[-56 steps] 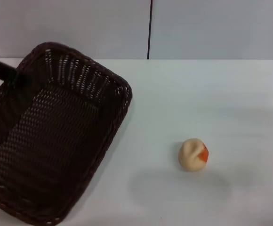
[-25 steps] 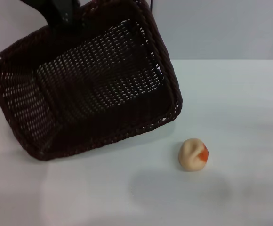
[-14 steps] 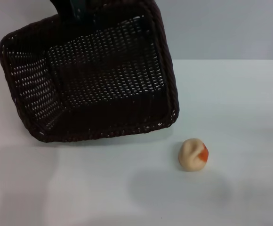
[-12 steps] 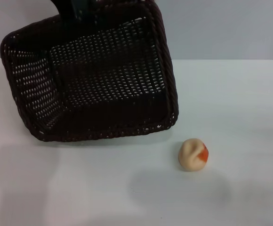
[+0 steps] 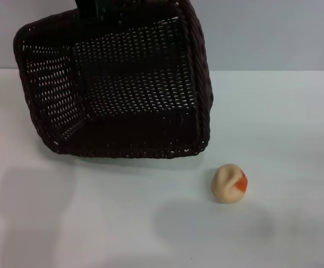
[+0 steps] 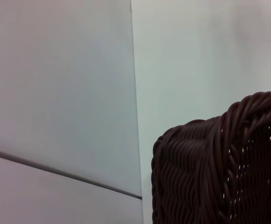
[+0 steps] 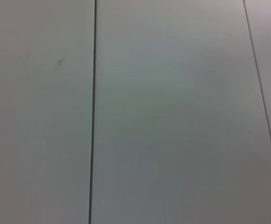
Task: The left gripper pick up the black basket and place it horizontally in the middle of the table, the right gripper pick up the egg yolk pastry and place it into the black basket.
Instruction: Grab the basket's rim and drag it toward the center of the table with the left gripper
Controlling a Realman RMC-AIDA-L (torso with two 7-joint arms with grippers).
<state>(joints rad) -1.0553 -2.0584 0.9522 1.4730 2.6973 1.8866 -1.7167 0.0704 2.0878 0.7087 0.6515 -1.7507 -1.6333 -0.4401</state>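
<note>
The black basket [image 5: 123, 89] hangs tilted above the table's back middle, with its open side facing me and its lower rim close over the table. My left gripper [image 5: 98, 8] holds its upper rim at the top edge of the head view, mostly cut off. A corner of the basket [image 6: 219, 168] shows in the lower right of the left wrist view. The egg yolk pastry [image 5: 229, 182] lies on the white table to the front right of the basket, apart from it, with its orange patch facing right. My right gripper is out of view.
The white table [image 5: 296, 123] runs to a grey panelled wall [image 5: 262, 33] at the back. Soft shadows lie on the table under the basket and in front of the pastry. The right wrist view shows only pale panels with dark seams [image 7: 93, 112].
The basket has been lifted from the table's left front, swung up to the back middle and turned. In the last half second it shifted slightly right. The pastry has not moved.
</note>
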